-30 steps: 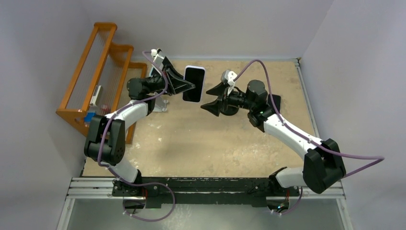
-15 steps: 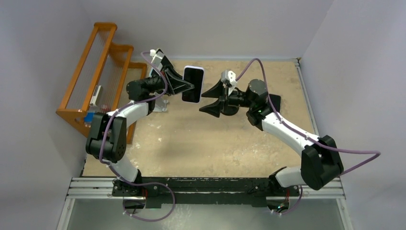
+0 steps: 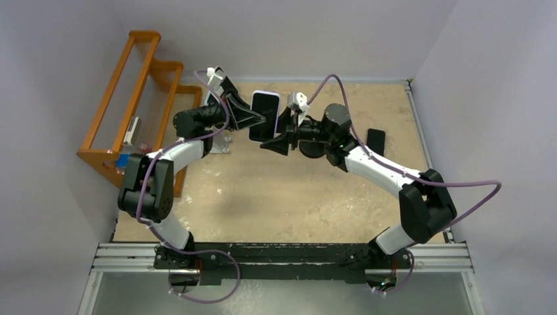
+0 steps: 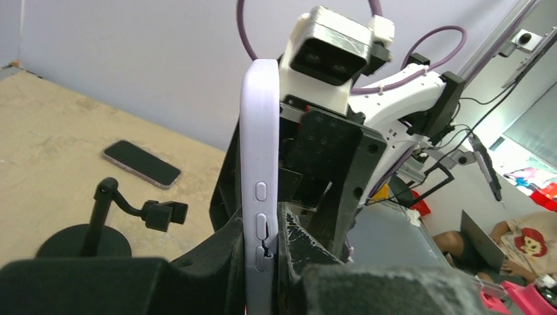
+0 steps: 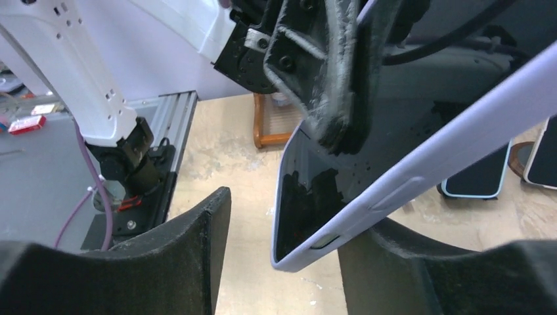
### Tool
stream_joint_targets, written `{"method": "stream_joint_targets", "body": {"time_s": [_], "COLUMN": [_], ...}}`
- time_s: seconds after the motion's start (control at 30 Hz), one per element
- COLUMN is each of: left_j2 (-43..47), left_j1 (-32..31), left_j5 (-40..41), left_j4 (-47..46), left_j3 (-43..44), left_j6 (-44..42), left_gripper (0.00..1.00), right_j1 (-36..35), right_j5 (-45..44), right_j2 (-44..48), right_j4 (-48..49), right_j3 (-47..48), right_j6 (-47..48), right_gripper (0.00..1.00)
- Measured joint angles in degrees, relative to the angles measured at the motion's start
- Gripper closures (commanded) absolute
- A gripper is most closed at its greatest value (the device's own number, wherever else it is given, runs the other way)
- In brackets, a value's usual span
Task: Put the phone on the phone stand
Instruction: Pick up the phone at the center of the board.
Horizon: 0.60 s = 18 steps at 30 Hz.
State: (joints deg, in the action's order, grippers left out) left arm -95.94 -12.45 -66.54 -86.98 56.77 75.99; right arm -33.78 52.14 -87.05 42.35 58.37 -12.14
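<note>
A phone (image 3: 266,107) in a lilac case, dark screen up, hangs above the table's far middle. My left gripper (image 3: 261,121) is shut on its left long edge. In the left wrist view the phone (image 4: 259,131) stands edge-on between the pads of that gripper (image 4: 264,244). My right gripper (image 3: 280,133) is open and straddles the phone's lower right corner. In the right wrist view the phone (image 5: 309,197) sits between that gripper's (image 5: 292,216) jaws, close against the right finger (image 5: 394,262) and apart from the left one. The black phone stand (image 4: 98,220) stands on the table below, largely hidden by the right arm from above.
A second dark phone (image 3: 375,141) lies flat on the table at the right. An orange wooden rack (image 3: 131,98) stands along the left wall. Two more phones (image 5: 476,176) lean near it behind the left arm. Walls close in the back and sides.
My right gripper has moved left from beside the phone to around its lower right corner, its jaws narrowing a little. The left gripper and phone have barely moved.
</note>
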Motion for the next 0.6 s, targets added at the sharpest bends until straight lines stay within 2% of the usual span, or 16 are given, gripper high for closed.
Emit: {"method": "stream_joint_targets", "body": {"time_s": [0.07,0.1,0.2,0.27,0.33,0.37,0.6], "left_j2": [0.00,0.00,0.44,0.42,0.42,0.42,2.40], "left_j1": [0.00,0.00,-0.09,0.07,0.26,0.55,5.46], "left_j5": [-0.31,-0.74,-2.93,-3.54,-3.76,-3.82,-4.70], "left_j4": [-0.09,-0.33,-0.79,-0.76,-0.59,-0.61,2.21], "left_j3": [0.00,0.00,0.02,0.07,0.68,0.96,1.53], "left_j6": [0.57,1.07,-1.64,-1.88,-1.09,-0.92,-1.88], "left_gripper": [1.00,1.00,0.75,0.63,0.44,0.39,0.38], "right_j1": [-0.17,-0.09,0.46,0.17,-0.07,-0.26,-0.72], "right_j5": [-0.52,-1.53,-2.34,-3.10,-3.04,-3.08,-3.06], "right_j2": [-0.81,-1.25,-2.03,-1.86,-1.73,-1.70,-1.60], "right_j4": [0.04,-0.22,-2.43,-2.97,-4.02,-4.59,-10.19], "right_j3": [0.81,1.20,1.55,1.55,1.55,1.55,1.55], "right_j6": [0.07,-0.33,-3.72,-3.30,-1.97,-1.49,2.21], "right_gripper": [1.00,1.00,1.00,1.00,1.00,1.00,1.00]}}
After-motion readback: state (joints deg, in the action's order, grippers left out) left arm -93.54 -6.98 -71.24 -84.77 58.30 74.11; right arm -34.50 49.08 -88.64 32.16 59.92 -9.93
